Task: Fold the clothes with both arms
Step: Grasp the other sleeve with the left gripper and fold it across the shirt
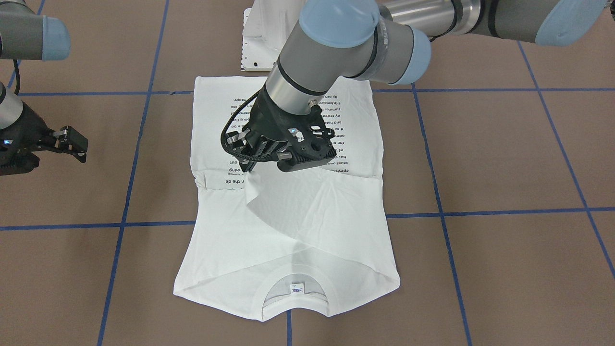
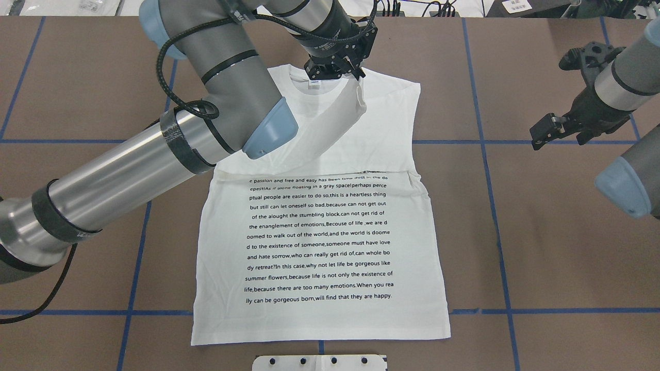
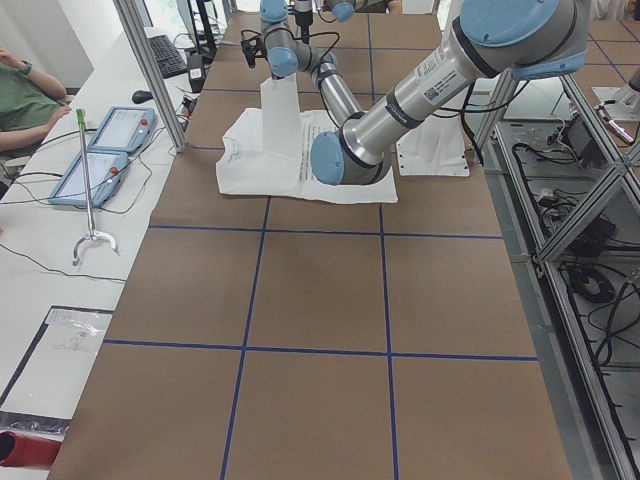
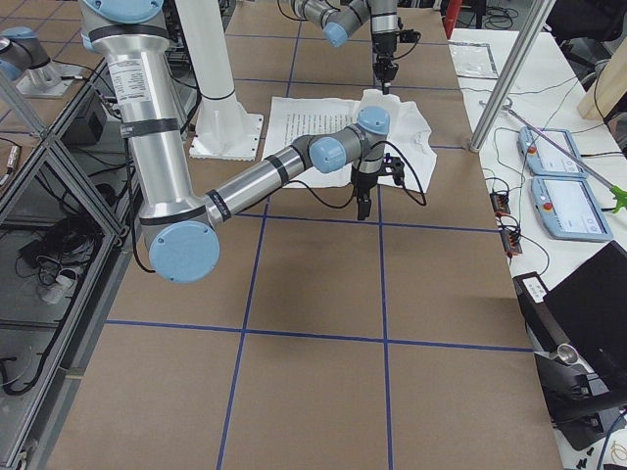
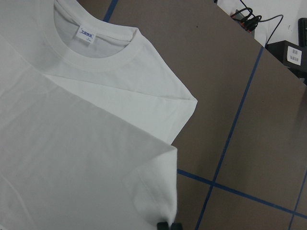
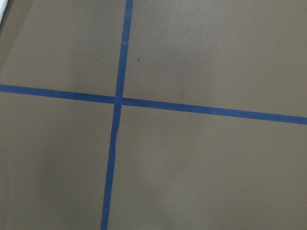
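Left gripper (image 1: 248,167) clamped on raised sleeve (image 1: 270,206) of T-shirt (image 1: 336,216), right gripper (image 1: 79,144) apart, hovering aside

Brown tabletop (image 6: 206,57) crossed by two blue tape lines (image 6: 192,108), with a white sliver (image 6: 2,5) at the top-left corner.

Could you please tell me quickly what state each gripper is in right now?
Left gripper: shut on the T-shirt sleeve.
Right gripper: open, empty.

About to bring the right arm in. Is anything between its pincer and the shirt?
Nothing visible. Only bare table with blue tape lines lies between the right pincer and the edge of the T-shirt. The left pincer holds a lifted flap near the collar, over the shirt itself.
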### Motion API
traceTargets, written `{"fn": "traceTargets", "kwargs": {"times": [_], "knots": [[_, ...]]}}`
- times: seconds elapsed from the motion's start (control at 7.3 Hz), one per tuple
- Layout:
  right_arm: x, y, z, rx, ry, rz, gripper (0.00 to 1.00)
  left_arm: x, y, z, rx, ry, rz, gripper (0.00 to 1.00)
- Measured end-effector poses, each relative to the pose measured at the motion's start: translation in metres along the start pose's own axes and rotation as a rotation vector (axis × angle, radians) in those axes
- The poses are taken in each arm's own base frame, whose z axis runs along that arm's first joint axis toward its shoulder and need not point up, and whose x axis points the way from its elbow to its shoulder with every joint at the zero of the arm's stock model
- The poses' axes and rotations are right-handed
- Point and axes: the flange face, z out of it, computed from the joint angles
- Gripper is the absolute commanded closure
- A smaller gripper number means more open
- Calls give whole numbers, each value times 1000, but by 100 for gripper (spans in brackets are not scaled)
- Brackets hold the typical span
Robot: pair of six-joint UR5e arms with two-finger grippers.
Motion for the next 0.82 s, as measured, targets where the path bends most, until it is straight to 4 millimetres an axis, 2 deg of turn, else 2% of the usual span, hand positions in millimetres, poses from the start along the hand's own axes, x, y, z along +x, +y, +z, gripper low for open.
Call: {"fn": "traceTargets", "kwargs": {"times": [0.14, 0.27, 0.55, 0.68, 0.82], "knots": [[-1, -2, 1, -1, 1, 2, 0, -6, 4, 24, 7, -6, 6, 100], [-1, -4, 3, -3, 2, 5, 0, -11, 17, 49, 10, -18, 14, 100], [-2, -8, 7, -9, 5, 9, 0, -23, 56, 96, 14, -53, 35, 100], [-1, -9, 8, -11, 6, 10, 0, -27, 73, 115, 21, -67, 43, 88], [-1, -9, 9, -13, 7, 11, 0, -29, 81, 125, 24, -77, 46, 1]]}}
